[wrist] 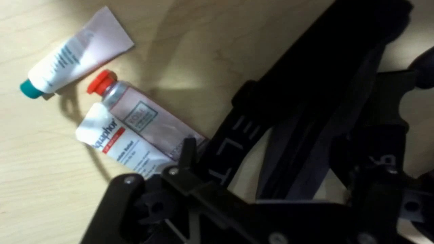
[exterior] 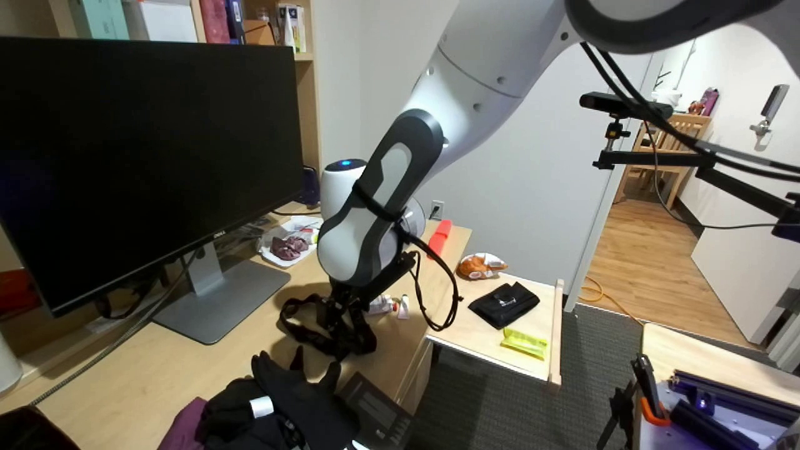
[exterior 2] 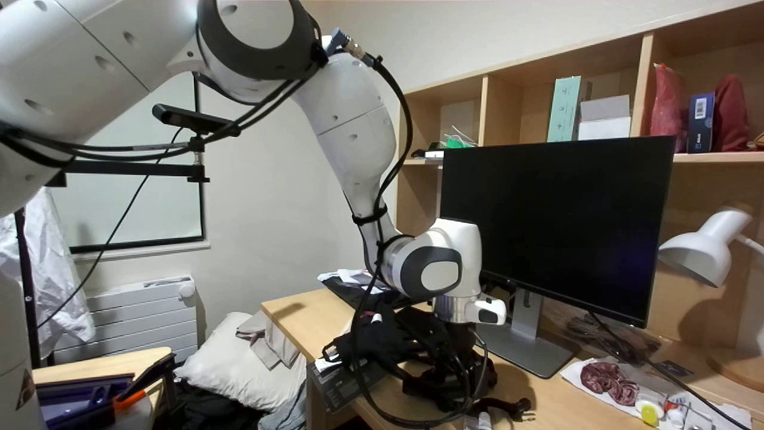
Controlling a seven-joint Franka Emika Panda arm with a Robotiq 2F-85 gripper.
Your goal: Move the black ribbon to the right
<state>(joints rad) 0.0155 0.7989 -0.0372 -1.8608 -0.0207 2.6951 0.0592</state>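
one bent arm [exterior: 465,97] hangs, pincer [wrist: 273,166] spread over the black ribbon [wrist: 325,64].

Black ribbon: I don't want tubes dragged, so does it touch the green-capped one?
Apart: the wrist view shows tabletop between the black ribbon and green-capped tube.

long white arm [exterior: 475,87], slanting down from the right in an exterior view! the elbow [exterior 2: 256,33] stands high at the left in an exterior view, a proper arch, with the forearm [exterior 2: 355,119] running down to the right. the wrist [exterior 2: 439,266] is folded over, and the gripper [wrist: 273,166] hangs below it, pointing down. in the wrist view its fingers [wrist: 188,152] are spread wide, left and right, though the right one looks murky, seemingly lost in shadow.
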